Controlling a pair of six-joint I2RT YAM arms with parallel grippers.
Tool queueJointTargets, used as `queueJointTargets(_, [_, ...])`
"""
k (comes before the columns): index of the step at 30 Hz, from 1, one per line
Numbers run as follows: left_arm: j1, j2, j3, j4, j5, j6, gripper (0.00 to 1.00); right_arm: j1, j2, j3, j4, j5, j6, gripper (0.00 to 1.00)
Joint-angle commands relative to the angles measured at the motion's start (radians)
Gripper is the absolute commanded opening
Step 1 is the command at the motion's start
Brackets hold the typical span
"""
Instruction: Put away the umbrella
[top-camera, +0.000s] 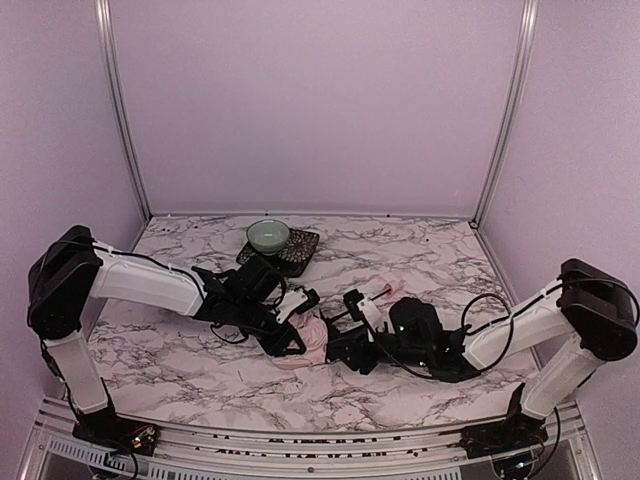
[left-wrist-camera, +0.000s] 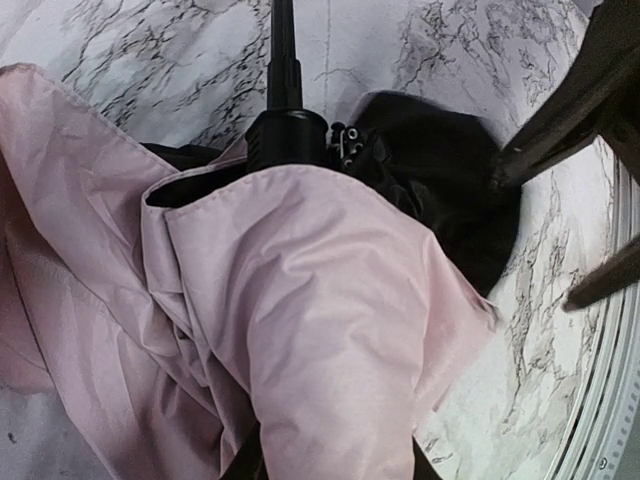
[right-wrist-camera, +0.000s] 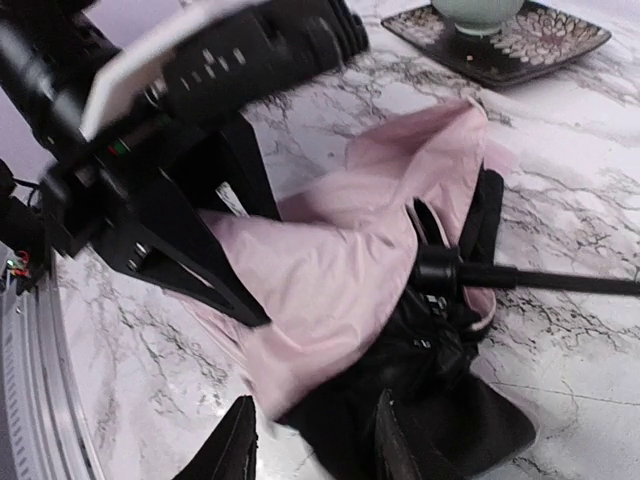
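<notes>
The umbrella (top-camera: 312, 335) lies collapsed on the marble table, a heap of pale pink fabric with black lining. Its thin black shaft (right-wrist-camera: 560, 280) runs out to a small pink handle (top-camera: 385, 290). In the left wrist view the pink fabric (left-wrist-camera: 300, 300) drapes over my left gripper (left-wrist-camera: 330, 445) and hides most of the fingers. Their dark sides show apart, with a fold of fabric between them. My left gripper (top-camera: 292, 338) is at the heap's left side. My right gripper (top-camera: 345, 350) is at its right side, open (right-wrist-camera: 312, 420), with its fingertips astride the edge of the black lining.
A pale green bowl (top-camera: 268, 236) sits on a dark patterned dish (top-camera: 298, 250) behind the left arm, also in the right wrist view (right-wrist-camera: 560, 35). A metal rail runs along the table's near edge (top-camera: 300, 455). Purple walls enclose the table.
</notes>
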Motion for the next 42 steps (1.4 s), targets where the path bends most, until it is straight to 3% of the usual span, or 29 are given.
queueJointTargets(1, [-0.053,0.084,0.059,-0.069,0.025,0.029,0.00,0.060,-0.213,0.023,-0.223,0.022,-0.020,0.41])
queueJointTargets(7, [-0.081,0.139,0.111,-0.126,0.055,0.017,0.00,0.067,-0.410,0.110,-0.538,0.081,-0.143,0.42])
queueJointTargets(12, [-0.081,0.135,0.107,-0.126,0.105,0.018,0.00,0.071,-0.471,0.222,-0.706,0.057,-0.386,0.43])
queueJointTargets(17, [-0.081,0.160,0.114,-0.127,0.184,0.010,0.00,0.081,-0.438,0.275,-0.777,0.068,-0.728,0.49])
queueJointTargets(20, [-0.081,0.172,0.117,-0.133,0.222,0.010,0.00,0.118,-0.368,0.291,-0.817,0.095,-0.935,0.59])
queueJointTargets(23, [-0.081,0.160,0.120,-0.151,0.223,0.031,0.00,0.164,-0.268,0.319,-0.877,0.134,-1.064,0.61])
queueJointTargets(30, [-0.081,0.173,0.126,-0.179,0.282,0.038,0.00,0.179,-0.117,0.399,-1.038,0.139,-1.195,0.65])
queueJointTargets(36, [-0.082,0.202,0.146,-0.200,0.317,0.028,0.00,0.156,-0.083,0.333,-0.896,0.175,-1.251,0.75])
queueJointTargets(42, [-0.083,0.214,0.150,-0.204,0.336,0.027,0.00,0.115,0.022,0.378,-0.932,0.152,-1.237,0.78])
